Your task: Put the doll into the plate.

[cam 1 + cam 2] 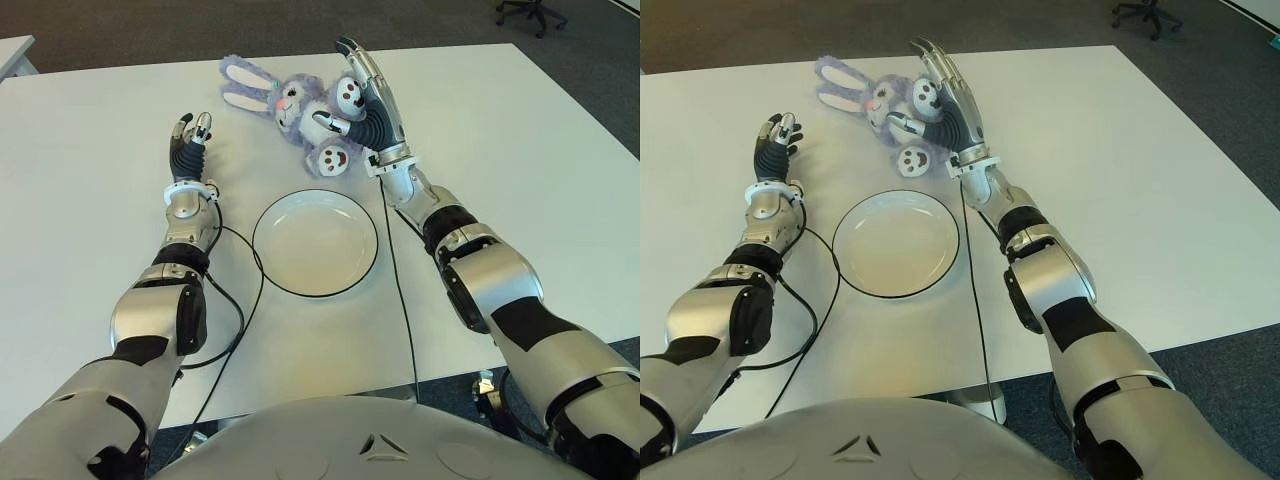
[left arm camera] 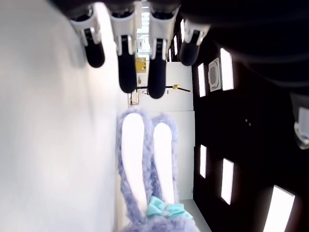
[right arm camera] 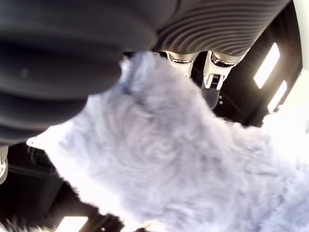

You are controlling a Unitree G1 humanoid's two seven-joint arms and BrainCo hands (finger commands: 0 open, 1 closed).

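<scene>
A purple plush bunny doll (image 1: 297,108) with long ears and white paws lies on the white table (image 1: 520,150), just beyond the white plate (image 1: 315,245). My right hand (image 1: 366,96) stands against the doll's right side, fingers stretched out straight and thumb lying over the doll's body. In the right wrist view the doll's fur (image 3: 159,159) fills the space in front of the palm. My left hand (image 1: 190,140) shows to the left of the doll, apart from it, fingers (image 2: 128,58) extended and holding nothing. The plate holds nothing.
Black cables (image 1: 235,300) run from both wrists across the table beside the plate and over the near edge. An office chair (image 1: 530,12) stands on the floor beyond the far right corner. Another table's corner (image 1: 12,55) shows at far left.
</scene>
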